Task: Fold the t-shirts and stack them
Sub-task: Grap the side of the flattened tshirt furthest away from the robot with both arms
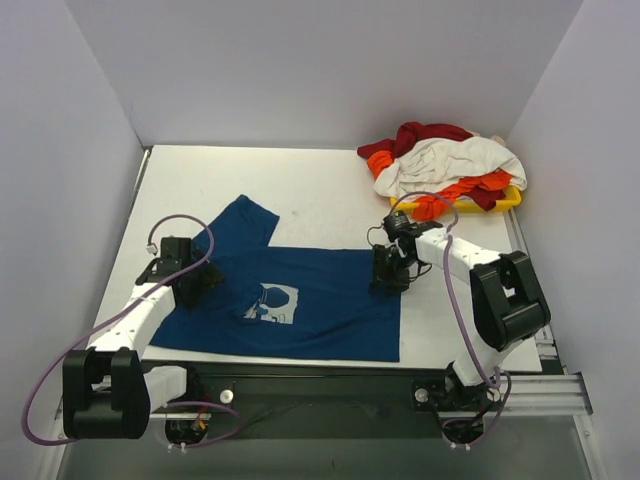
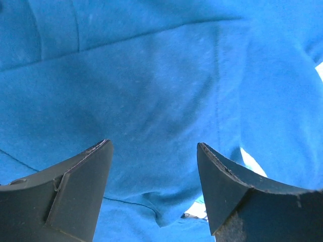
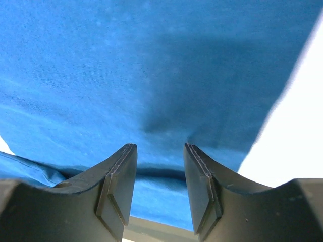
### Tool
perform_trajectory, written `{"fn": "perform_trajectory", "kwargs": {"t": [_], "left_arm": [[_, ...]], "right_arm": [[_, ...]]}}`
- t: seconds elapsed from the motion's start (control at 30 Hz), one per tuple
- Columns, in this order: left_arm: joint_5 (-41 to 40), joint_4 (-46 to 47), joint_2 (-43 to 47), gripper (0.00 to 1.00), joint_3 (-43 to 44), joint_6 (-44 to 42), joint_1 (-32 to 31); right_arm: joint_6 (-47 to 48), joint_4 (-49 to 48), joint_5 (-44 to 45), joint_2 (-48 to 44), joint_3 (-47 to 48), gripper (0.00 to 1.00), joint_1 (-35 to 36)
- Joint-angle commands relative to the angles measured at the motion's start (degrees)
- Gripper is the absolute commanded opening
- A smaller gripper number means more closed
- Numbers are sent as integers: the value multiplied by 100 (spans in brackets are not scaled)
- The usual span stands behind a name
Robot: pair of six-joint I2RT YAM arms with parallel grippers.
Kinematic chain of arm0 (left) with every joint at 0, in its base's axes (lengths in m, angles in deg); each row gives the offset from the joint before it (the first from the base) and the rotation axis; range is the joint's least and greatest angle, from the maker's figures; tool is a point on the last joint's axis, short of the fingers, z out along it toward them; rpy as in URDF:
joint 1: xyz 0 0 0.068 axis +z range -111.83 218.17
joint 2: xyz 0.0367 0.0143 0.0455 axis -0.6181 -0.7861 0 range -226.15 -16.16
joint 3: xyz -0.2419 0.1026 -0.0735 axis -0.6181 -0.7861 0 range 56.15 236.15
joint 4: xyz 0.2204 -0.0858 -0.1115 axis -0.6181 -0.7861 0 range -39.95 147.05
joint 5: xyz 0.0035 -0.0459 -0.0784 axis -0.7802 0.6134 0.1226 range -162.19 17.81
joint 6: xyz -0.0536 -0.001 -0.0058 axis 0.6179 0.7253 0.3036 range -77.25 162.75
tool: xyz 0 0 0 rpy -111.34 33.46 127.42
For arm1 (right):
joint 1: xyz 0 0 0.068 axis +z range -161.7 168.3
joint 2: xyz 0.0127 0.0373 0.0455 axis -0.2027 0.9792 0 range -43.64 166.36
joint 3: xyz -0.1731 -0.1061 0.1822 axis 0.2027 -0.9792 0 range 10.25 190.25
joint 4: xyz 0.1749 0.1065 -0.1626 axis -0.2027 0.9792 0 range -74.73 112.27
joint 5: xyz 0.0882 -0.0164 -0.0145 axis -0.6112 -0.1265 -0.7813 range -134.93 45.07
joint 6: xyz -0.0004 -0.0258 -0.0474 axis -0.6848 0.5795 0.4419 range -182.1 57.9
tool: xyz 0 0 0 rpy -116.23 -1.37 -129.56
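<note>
A dark blue t-shirt [image 1: 330, 300] lies spread flat on the white bench [image 1: 320, 185], near the front edge and a little left of the middle. Its pale square print [image 1: 272, 303] faces up. One sleeve [image 1: 243, 217] points toward the back of the bench.

The left arm [image 1: 140, 315] reaches to the left side of this shirt. The left jaws are wide open. In the left wrist view the two dark fingers [image 2: 75, 186] stand well apart over the blue cloth and hold nothing between them.

The right arm [image 1: 465, 262] reaches to the upper right corner of the same shirt. The right jaws are only a little apart. In the right wrist view the fingers [image 3: 118, 186] are low over the cloth, and blue cloth with a fold line shows in the narrow gap. I cannot tell if they pinch the cloth or only hang just above it.

At the back right corner there is a loose heap of other shirts: a dark red shirt [image 1: 430, 135] on top, a white shirt [image 1: 450, 160] in the middle and an orange shirt [image 1: 455, 192] lower down. The heap rests on a yellow tray [image 1: 512, 200], well apart from the blue shirt.
</note>
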Motion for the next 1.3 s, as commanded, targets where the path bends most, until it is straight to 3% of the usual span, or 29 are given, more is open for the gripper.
{"fn": "perform_trajectory", "kwargs": {"t": [0.0,0.23,0.57,0.97,1.07,1.27], "left_arm": [[-265,-16,194,79,445,-385,-44],[-266,354,-86,78,954,-799,-202],[-99,529,-588,78,1438,-1054,-298],[-248,635,-1044,78,1904,-1326,-342],[-248,758,-1509,77,2167,-1423,-351],[-292,978,-2546,73,3230,-1607,-360]], "right_arm": [[319,455,428,-433,309,43,-330],[846,429,928,-48,1169,40,-1113],[1128,77,1263,1016,1953,35,-1184],[996,-37,1069,1482,1927,32,-1184],[979,-37,1087,1526,1874,27,-1193],[865,-37,1034,1474,1751,6,-1193]]}}
